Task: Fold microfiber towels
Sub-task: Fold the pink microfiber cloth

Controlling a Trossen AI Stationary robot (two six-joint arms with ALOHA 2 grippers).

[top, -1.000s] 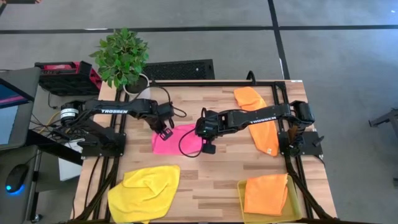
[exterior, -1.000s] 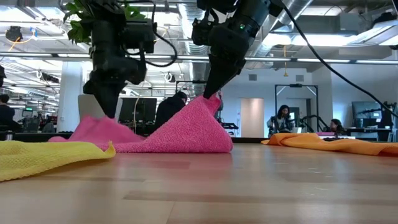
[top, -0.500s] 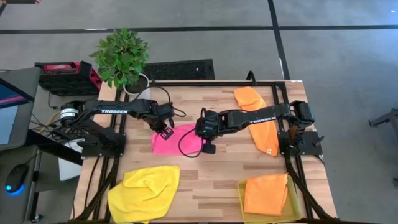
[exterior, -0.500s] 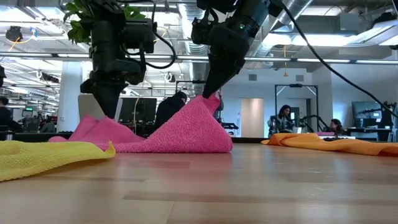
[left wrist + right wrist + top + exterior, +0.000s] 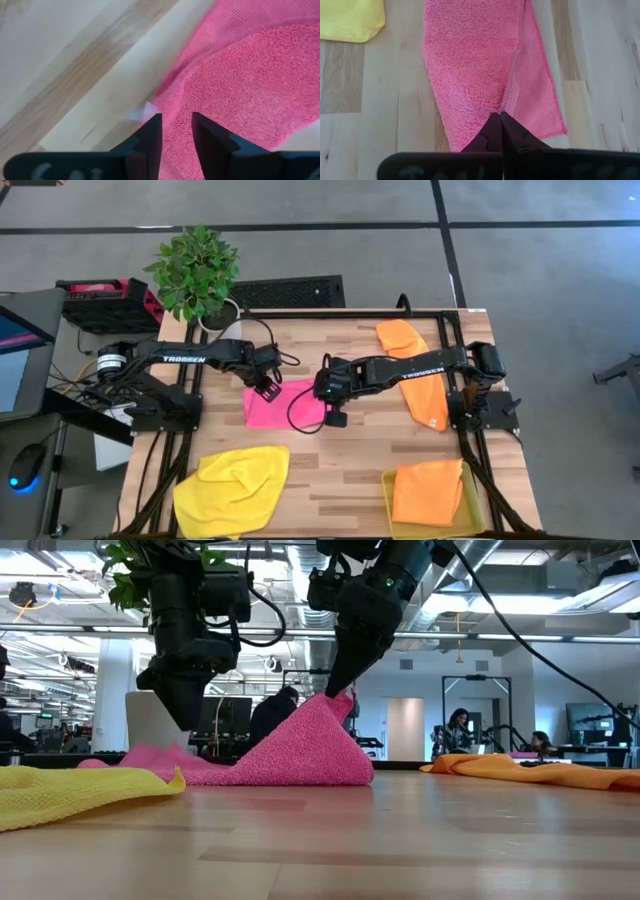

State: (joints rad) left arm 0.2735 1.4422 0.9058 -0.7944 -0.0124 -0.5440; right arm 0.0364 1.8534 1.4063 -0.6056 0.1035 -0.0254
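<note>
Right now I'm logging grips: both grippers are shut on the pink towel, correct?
Not quite. Only the right gripper is shut on the pink towel. The left gripper is open above the towel's edge, holding nothing; the left wrist view shows the gap between its fingers.

We see a pink towel [image 5: 475,70] of soft cloth, fluffy and looped on one face, finely ribbed and flatter on the other. The yellow towel [image 5: 235,488] and the orange towels [image 5: 418,370] look like the same matt, nappy cloth. The table [image 5: 340,455] is pale wood in planks, smooth, with a faint sheen. The tray [image 5: 388,500] at the near right looks like translucent plastic. The fingers [image 5: 150,142] of the left gripper [image 5: 174,131] look like dark, matt, smooth plastic.
</note>
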